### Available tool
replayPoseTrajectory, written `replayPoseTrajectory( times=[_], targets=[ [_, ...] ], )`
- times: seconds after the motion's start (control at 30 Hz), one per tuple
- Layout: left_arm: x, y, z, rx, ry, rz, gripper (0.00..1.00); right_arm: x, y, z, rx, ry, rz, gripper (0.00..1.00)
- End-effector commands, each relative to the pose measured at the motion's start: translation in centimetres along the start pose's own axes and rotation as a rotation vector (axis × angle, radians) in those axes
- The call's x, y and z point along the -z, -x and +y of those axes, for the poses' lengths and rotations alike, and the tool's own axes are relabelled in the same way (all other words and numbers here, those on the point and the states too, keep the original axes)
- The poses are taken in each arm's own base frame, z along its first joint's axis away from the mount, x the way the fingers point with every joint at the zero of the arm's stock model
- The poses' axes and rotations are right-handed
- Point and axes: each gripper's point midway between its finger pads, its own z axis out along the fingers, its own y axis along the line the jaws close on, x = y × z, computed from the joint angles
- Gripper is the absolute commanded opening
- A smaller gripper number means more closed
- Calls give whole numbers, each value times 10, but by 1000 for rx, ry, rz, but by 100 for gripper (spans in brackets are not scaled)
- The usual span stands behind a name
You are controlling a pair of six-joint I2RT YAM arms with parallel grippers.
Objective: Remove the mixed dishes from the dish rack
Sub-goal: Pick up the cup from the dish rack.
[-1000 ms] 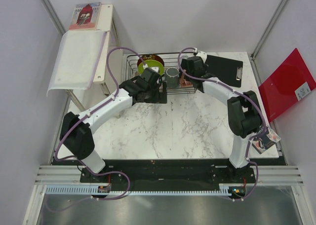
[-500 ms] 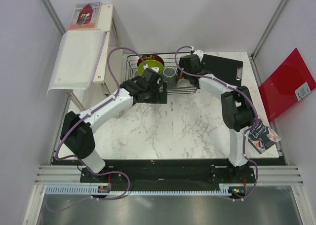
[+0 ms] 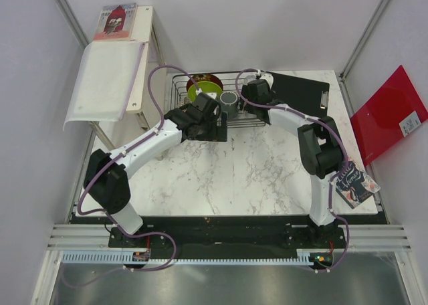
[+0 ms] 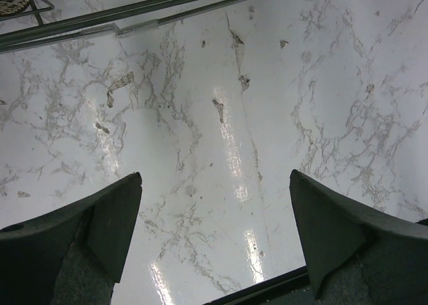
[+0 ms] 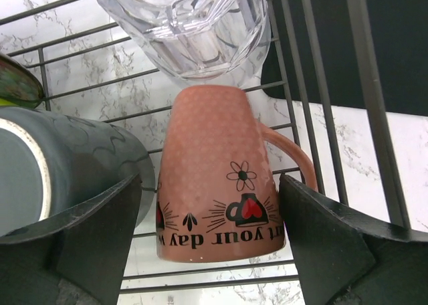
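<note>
Orange-red cup [image 5: 210,144] seemingly being lined up first, with the unloading barely beginning.
Hovering the right gripper [image 5: 208,184] inside the dish rack [image 3: 179,84], fingers spread wide either side of the cup and not touching it. Holding the left gripper [image 4: 215,176], likewise spread and carrying nothing, over the marble table [image 4: 221,84] just outside the rack's rail. Finding the cup, clear glass [image 5: 190,31], dark grey mug [image 5: 80,164], lime-green plate [image 3: 204,89] and dark red patterned bowl [image 3: 200,78] all in the rack; judging nearly everything left.
</note>
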Motion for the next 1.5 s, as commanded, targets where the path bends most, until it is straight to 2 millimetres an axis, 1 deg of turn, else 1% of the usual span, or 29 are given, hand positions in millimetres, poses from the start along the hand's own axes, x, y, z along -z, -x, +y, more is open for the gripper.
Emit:
replayPoseTrajectory(
  times=[0.0, 0.13, 0.2, 0.27, 0.33, 0.43, 0.47, 0.53, 0.57, 0.63, 0.67, 0.73, 0.77, 0.83, 0.87, 0.9, 0.97, 1.0, 1.03, 1.1, 1.2, 1.23, 1.27, 1.3, 1.33, 1.37, 1.4, 1.43, 1.47],
  targets=[
    [1, 4, -6, -10, -22, -10, 97, -11, -7, -11, 28, -22, 48, 91],
    [0, 2, -6, -10, -22, -6, 97, -18, -19, -13, 41, -35, 89, 89],
    [1, 3, -6, -11, -21, -8, 97, -20, -27, -16, 42, -44, 104, 84],
    [1, 3, -5, -13, -20, -9, 97, -20, -28, -19, 41, -54, 103, 76],
    [1, 3, -6, -13, -21, -7, 97, -17, -27, -20, 40, -59, 98, 72],
    [0, 2, -6, -11, -23, -6, 97, -8, -15, -21, 29, -61, 64, 67],
    [0, 2, -6, -12, -23, -4, 97, -2, -6, -18, 21, -52, 43, 66],
    [2, 4, -7, -11, -27, -9, 97, 6, 2, -17, 11, -46, 26, 64],
    [1, 2, -6, -11, -25, -5, 97, 15, 14, -14, -1, -31, 1, 61],
    [1, 4, -8, -10, -28, -8, 97, 24, 21, -13, -11, -21, -17, 57],
    [1, 3, -7, -11, -27, -7, 97, 33, 33, -10, -23, -6, -42, 55],
    [1, 3, -7, -10, -26, -7, 97, 42, 40, -11, -26, -1, -59, 52],
    [1, 4, -7, -8, -27, -8, 97, 52, 49, -9, -35, 9, -79, 50],
    [1, 4, -7, -11, -27, -7, 97, 61, 55, -9, -42, 15, -97, 48],
    [1, 5, -8, -9, -28, -10, 97, 71, 64, -8, -50, 26, -119, 48],
    [1, 5, -8, -8, -26, -11, 97, 74, 63, -9, -53, 30, -119, 48],
    [2, 5, -8, -8, -28, -10, 97, 85, 73, -6, -68, 53, -145, 46],
    [2, 6, -8, -6, -29, -13, 97, 87, 73, -6, -72, 55, -148, 43],
    [2, 5, -8, -6, -29, -9, 97, 89, 76, -6, -75, 59, -155, 36],
    [2, 6, -9, -4, -33, -12, 97, 93, 77, -6, -79, 65, -159, 30],
    [3, 6, -9, -3, -31, -13, 97, 96, 76, -4, -99, 78, -158, 12],
    [4, 6, -9, -3, -33, -16, 96, 98, 77, -2, -108, 89, -166, 0],
    [5, 7, -9, -1, -34, -17, 97, 104, 81, 1, -131, 113, -174, 0],
    [6, 8, -10, -1, -35, -20, 97, 107, 79, 1, -137, 125, -175, 0],
    [7, 9, -10, 0, -38, -25, 97, 112, 85, 5, -153, 156, -201, 0],
    [8, 11, -11, 2, -40, -29, 97, 124, 94, 9, -175, 186, -228, 0],
    [10, 14, -13, 3, -46, -36, 97, 126, 85, 9, -195, 206, -205, 0],
    [11, 15, -14, 4, -49, -38, 96, 134, 97, 17, -234, 256, -251, 0],
    [13, 17, -15, 12, -55, -47, 96, 151, 107, 22, -265, 309, -284, 0]
  ],
)
